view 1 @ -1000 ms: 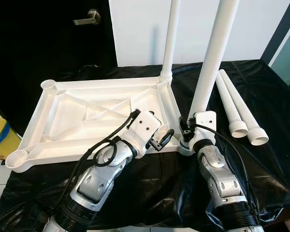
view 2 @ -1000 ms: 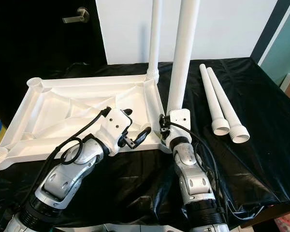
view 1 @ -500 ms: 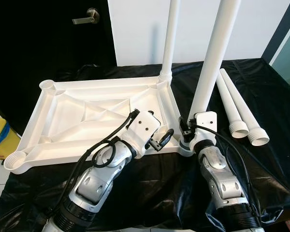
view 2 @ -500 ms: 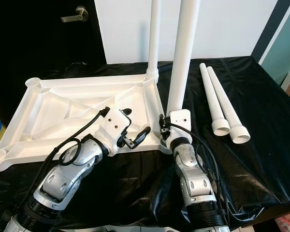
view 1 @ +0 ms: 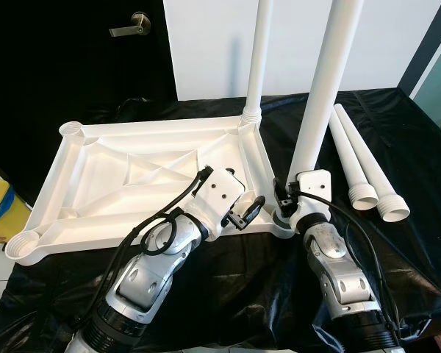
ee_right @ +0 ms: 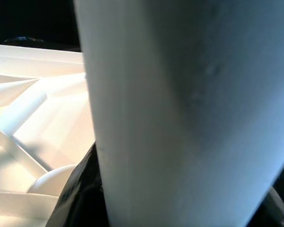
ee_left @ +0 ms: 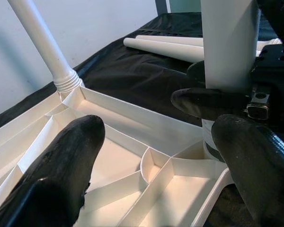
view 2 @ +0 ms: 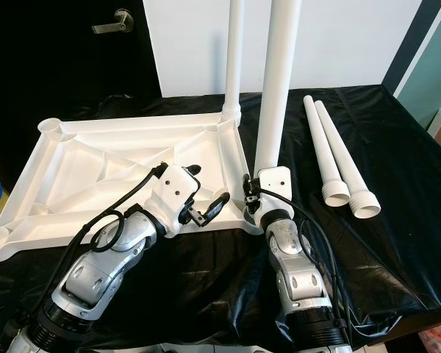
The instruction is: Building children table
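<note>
Black-draped bench carries the upturned white plastic tabletop (view 1: 132, 176); right gripper (view 1: 287, 202) stays clenched on the upright white tube leg (view 1: 320, 95) at its near right corner socket, barely shifted from a second ago. Seating probably continues. Left gripper (ee_left: 156, 127) hovers released beside; two spare white legs (view 1: 364, 165) lie rightward.

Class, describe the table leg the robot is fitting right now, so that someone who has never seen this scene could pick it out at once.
Find the upturned white tabletop on the black-covered table. At its near corner on the robot's right stands the held leg, gripped at its base by the right gripper. Unlike the thinner-looking far leg behind it and the two loose legs lying flat, it is the nearest upright one.
</note>
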`<state>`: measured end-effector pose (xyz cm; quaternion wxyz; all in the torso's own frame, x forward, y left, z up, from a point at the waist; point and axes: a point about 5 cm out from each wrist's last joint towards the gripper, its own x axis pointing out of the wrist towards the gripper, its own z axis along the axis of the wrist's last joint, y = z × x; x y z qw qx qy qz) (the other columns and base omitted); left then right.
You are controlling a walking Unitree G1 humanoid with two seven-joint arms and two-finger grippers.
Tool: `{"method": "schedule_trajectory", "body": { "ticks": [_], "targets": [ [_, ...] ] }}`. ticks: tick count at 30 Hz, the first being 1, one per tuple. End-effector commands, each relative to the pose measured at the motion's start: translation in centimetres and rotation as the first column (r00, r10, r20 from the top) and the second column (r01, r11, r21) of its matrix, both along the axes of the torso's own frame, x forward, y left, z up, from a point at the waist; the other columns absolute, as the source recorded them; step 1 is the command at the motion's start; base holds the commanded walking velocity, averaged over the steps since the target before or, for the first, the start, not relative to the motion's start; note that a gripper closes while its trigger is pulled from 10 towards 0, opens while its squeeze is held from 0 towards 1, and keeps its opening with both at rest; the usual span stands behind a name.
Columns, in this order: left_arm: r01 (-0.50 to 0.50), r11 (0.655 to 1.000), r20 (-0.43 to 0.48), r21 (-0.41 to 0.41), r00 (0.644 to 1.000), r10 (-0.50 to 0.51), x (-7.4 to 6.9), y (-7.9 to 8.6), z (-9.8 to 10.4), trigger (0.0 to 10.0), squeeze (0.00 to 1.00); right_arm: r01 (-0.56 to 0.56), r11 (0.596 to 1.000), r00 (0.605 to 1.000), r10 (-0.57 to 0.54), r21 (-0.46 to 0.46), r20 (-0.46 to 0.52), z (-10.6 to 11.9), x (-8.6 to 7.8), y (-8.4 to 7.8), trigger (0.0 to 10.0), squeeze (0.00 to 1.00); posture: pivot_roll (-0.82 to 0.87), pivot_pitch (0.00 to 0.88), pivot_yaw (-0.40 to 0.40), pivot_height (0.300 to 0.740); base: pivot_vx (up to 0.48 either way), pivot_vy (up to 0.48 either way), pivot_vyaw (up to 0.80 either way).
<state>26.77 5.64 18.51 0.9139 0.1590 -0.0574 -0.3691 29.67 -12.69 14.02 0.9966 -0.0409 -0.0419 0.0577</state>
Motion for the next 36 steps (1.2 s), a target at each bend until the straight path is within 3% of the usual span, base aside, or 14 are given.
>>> {"method": "schedule_trajectory", "body": {
  "ticks": [1, 5, 10, 20, 33, 36],
  "targets": [
    [0.069, 0.998, 0.003, 0.008, 0.998, -0.069, -0.6, -0.2, 0.1, 10.0, 0.0, -0.014, 1.0, 0.997, 0.012, -0.028, -0.071, -1.6, -0.4, 0.0, 10.0, 0.0, -0.01, 0.064, 0.016, 0.74, 0.0, 0.0, 0.0],
    [0.075, 0.997, 0.0, 0.007, 0.997, -0.075, -0.6, -0.3, 0.1, 10.0, 0.0, -0.027, 0.999, 0.997, 0.024, -0.038, -0.067, -1.6, -0.5, 0.0, 10.0, 0.0, -0.01, 0.065, 0.017, 0.74, 0.0, 0.0, 0.0],
    [0.175, 0.984, -0.084, 0.043, 0.982, -0.171, -1.6, -0.4, -0.9, 10.0, 0.0, -0.119, 0.987, 0.992, 0.115, -0.11, -0.046, -2.5, -1.6, 0.3, 10.0, 0.0, -0.01, 0.061, 0.017, 0.74, 0.0, 0.0, 0.0],
    [0.214, 0.973, -0.132, 0.079, 0.97, -0.203, -2.0, -0.4, -1.7, 10.0, 0.0, -0.178, 0.977, 0.984, 0.175, -0.12, -0.039, -3.0, -2.1, 0.4, 10.0, 0.0, -0.01, 0.061, 0.014, 0.74, 0.0, 0.0, 0.0],
    [0.214, 0.971, -0.129, 0.11, 0.971, -0.199, -2.2, -0.2, -1.7, 10.0, 0.0, -0.204, 0.978, 0.975, 0.2, -0.038, -0.095, -4.5, -1.3, -0.3, 10.0, 0.0, 0.0, 0.06, 0.016, 0.74, 0.0, 0.0, 0.0],
    [0.212, 0.97, -0.127, 0.117, 0.972, -0.197, -2.2, -0.1, -1.7, 10.0, 0.0, -0.187, 0.982, 0.972, 0.187, 0.01, -0.144, -4.8, -1.0, -0.3, 10.0, 0.0, 0.0, 0.063, 0.015, 0.74, 0.0, 0.0, 0.0]
  ]
}}
